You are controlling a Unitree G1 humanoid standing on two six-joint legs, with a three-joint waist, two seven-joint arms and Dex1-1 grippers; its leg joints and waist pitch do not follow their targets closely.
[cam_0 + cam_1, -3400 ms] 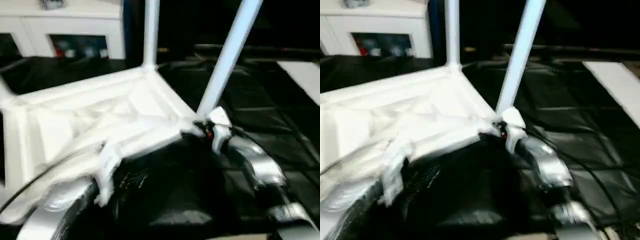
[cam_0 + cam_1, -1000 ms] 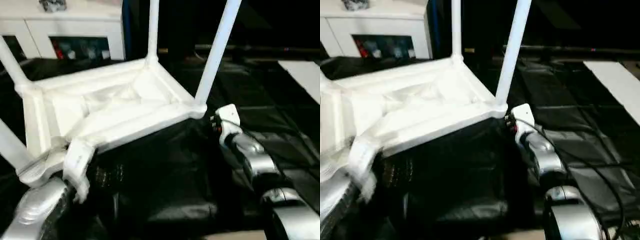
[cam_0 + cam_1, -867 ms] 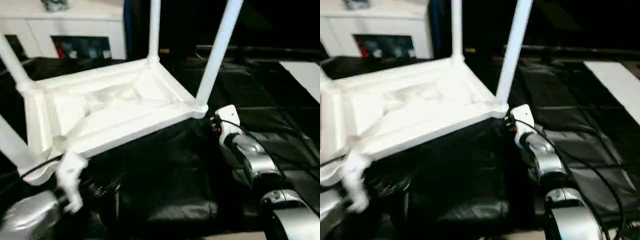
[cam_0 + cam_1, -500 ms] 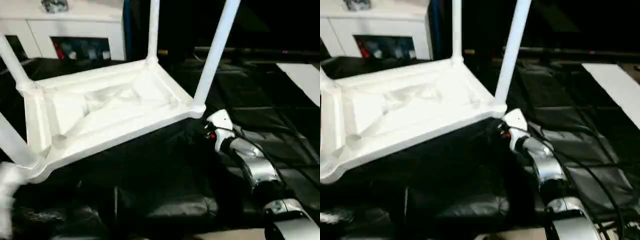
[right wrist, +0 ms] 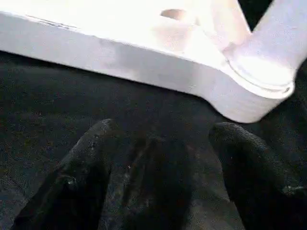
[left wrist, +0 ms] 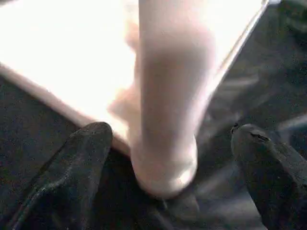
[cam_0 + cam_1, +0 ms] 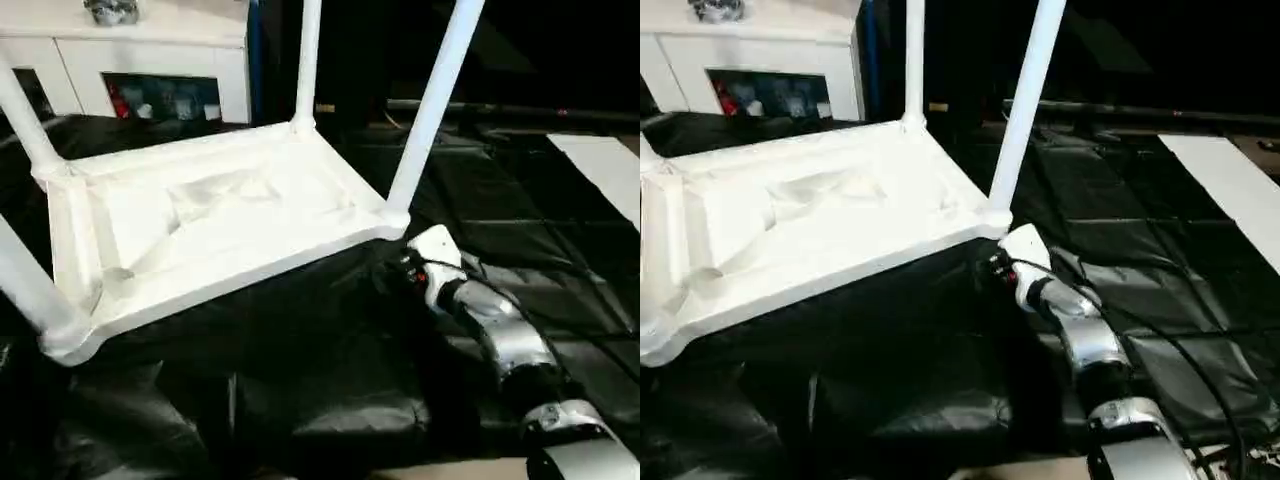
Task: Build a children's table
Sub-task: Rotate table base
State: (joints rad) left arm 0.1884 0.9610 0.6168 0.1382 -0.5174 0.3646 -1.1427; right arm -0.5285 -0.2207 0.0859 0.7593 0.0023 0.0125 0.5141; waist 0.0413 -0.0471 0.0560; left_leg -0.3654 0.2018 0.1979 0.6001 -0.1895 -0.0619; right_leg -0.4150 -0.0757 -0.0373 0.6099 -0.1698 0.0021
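Black sheeting (image 7: pixel 330 390) covering the floor, white cabinet (image 7: pixel 130 60) at back left, left gripper (image 6: pixel 168 158) wide open, empty, facing a leg (image 6: pixel 170 96), upturned children's table (image 7: pixel 210 230) in middle, right gripper (image 5: pixel 158 158) open, empty, just below its near corner socket (image 5: pixel 261 81).

Dim dark surroundings, overexposed white tabletop (image 7: pixel 210 230), blurred close wrist views

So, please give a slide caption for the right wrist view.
Open right gripper apart from the upturned table's corner, over black sheet.
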